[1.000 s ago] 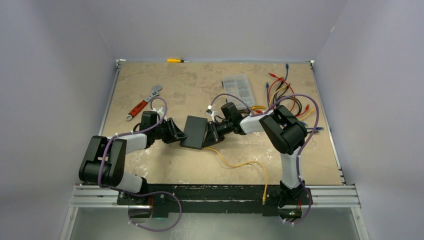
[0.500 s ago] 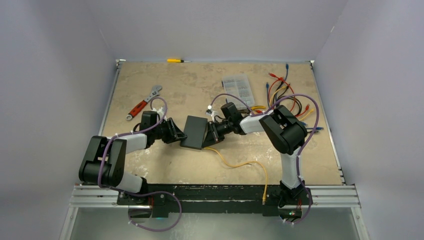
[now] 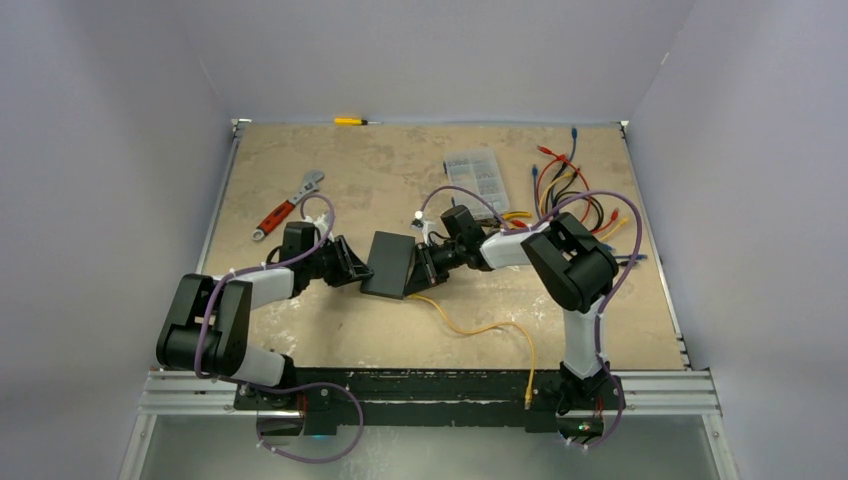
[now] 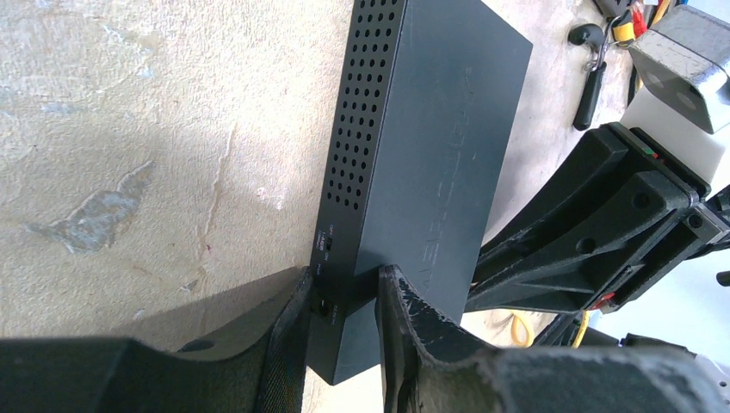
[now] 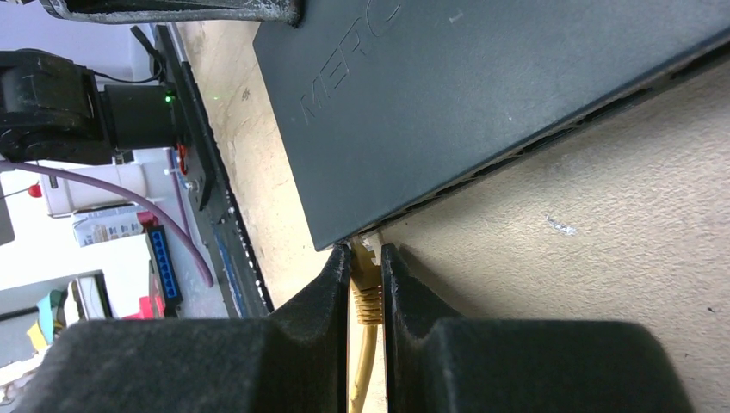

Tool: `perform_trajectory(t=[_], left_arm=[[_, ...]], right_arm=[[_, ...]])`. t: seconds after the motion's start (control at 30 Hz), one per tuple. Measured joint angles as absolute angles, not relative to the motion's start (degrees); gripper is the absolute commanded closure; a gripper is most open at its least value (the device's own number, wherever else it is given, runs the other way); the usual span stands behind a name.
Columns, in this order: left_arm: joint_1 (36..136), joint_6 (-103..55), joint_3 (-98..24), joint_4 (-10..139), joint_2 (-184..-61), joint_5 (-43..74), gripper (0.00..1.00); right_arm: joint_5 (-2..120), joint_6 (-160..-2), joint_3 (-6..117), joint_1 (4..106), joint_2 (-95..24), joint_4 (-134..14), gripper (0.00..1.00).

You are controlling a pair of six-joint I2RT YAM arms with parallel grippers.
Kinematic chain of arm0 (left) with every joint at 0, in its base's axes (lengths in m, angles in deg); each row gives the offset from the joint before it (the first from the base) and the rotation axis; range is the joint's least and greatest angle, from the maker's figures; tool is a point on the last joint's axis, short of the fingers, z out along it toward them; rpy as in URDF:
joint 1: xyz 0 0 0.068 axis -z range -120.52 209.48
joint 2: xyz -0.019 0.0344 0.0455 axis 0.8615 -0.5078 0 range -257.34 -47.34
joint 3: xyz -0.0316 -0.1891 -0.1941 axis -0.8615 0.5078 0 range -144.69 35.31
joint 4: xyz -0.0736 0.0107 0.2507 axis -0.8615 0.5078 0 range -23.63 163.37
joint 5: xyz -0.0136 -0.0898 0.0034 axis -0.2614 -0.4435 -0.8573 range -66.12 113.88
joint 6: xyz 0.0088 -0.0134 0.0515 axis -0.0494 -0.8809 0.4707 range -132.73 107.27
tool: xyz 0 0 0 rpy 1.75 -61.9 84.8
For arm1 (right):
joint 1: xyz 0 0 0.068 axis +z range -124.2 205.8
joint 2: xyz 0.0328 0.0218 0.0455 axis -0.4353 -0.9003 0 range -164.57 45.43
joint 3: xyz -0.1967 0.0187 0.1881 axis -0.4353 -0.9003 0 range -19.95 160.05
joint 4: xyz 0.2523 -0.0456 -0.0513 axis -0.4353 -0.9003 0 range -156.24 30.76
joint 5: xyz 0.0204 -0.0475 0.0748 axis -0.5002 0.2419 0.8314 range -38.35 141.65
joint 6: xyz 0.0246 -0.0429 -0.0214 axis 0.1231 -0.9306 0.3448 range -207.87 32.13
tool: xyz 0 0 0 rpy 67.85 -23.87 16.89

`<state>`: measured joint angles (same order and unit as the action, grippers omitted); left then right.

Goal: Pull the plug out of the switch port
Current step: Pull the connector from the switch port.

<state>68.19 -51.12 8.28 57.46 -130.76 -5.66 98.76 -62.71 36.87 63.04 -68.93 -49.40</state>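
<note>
The matte-black switch (image 3: 389,263) lies at the table's middle, tilted. My left gripper (image 3: 358,268) is shut on its left end; in the left wrist view the two fingers (image 4: 344,344) pinch the switch's (image 4: 422,129) near corner. My right gripper (image 3: 420,268) is at the switch's right edge, shut on the yellow plug (image 5: 365,288), which sits at the switch's (image 5: 482,95) port edge. The yellow cable (image 3: 490,328) trails from there toward the table's front edge.
A clear organiser box (image 3: 474,173) and a tangle of coloured cables (image 3: 575,190) lie at the back right. A red-handled wrench (image 3: 288,205) lies back left, a yellow screwdriver (image 3: 352,121) at the far edge.
The right arm's elbow has shifted very slightly; the grippers, switch and cable stay where they were.
</note>
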Motion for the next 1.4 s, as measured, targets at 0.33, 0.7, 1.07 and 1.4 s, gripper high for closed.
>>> perform_trajectory(t=[0.33, 0.7, 1.07, 1.4], left_arm=[[68.26, -51.12, 8.26, 57.66, -130.54, -5.29, 0.90], [68.30, -51.14, 7.98, 58.29, -130.34, -4.92, 0.91], [68.30, -51.14, 7.76, 58.71, -130.25, -4.81, 0.92], [68.50, -51.12, 7.65, 59.08, -129.93, -4.33, 0.92]], right_arm=[[97.21, -63.69, 36.72, 63.21, -68.15, -50.23, 1.00], [94.04, -65.13, 36.72, 63.71, -66.64, -52.28, 1.00], [91.70, -66.03, 36.72, 63.98, -64.85, -56.06, 1.00], [87.50, -66.51, 36.72, 63.74, -63.32, -59.52, 1.00]])
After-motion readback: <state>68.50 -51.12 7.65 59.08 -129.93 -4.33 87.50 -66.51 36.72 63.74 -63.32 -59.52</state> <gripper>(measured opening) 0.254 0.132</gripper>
